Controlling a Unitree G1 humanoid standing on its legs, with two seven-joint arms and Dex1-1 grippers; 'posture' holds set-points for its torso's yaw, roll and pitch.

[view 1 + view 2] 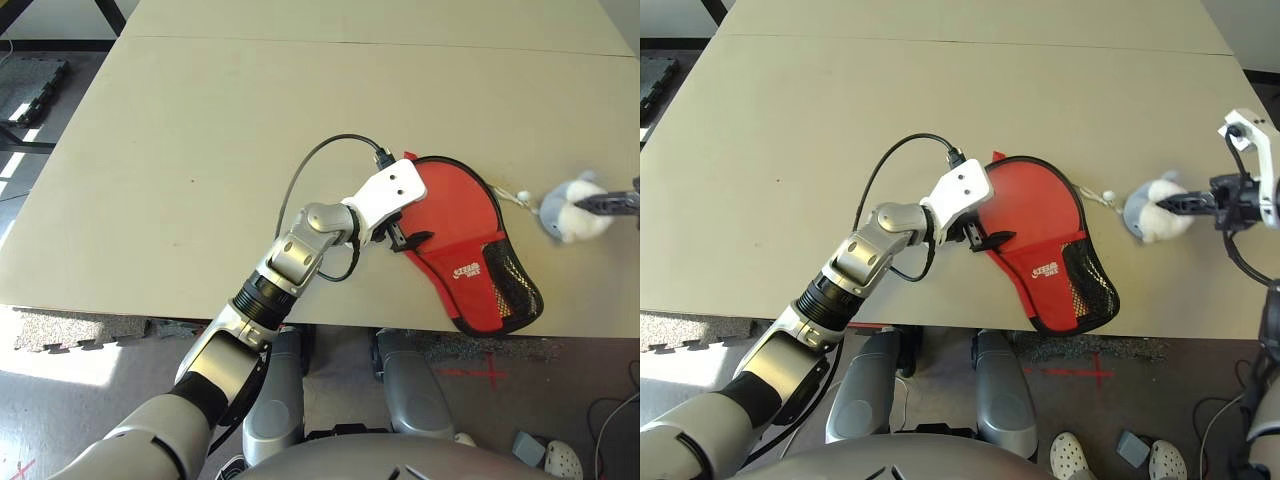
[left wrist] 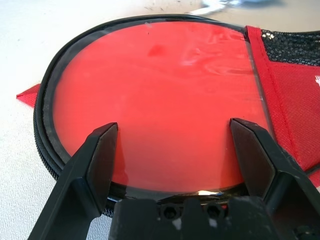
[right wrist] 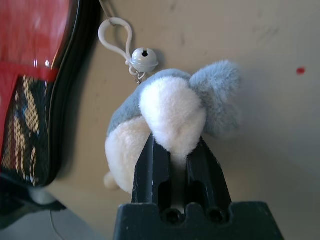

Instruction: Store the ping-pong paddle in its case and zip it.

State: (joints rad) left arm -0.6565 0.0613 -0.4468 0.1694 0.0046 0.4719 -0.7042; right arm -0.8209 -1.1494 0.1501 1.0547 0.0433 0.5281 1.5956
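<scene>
Your left gripper [image 2: 172, 150] is spread wide, right at the round end of the case [image 1: 1045, 235]. The paddle [image 2: 155, 105] lies inside, its handle end toward you. Your right gripper [image 3: 175, 155] pinches the fluffy toy [image 3: 172, 112] beside the case.

A grey and white fluffy toy [image 1: 1154, 210] lies on the beige surface [image 1: 840, 120]. A small white bell [image 3: 144, 58] and a white loop clip [image 3: 114, 34] hang from it.

Silver jointed forearm [image 1: 290, 255], white wrist housing [image 1: 385, 195], black cable [image 1: 320, 155]
</scene>
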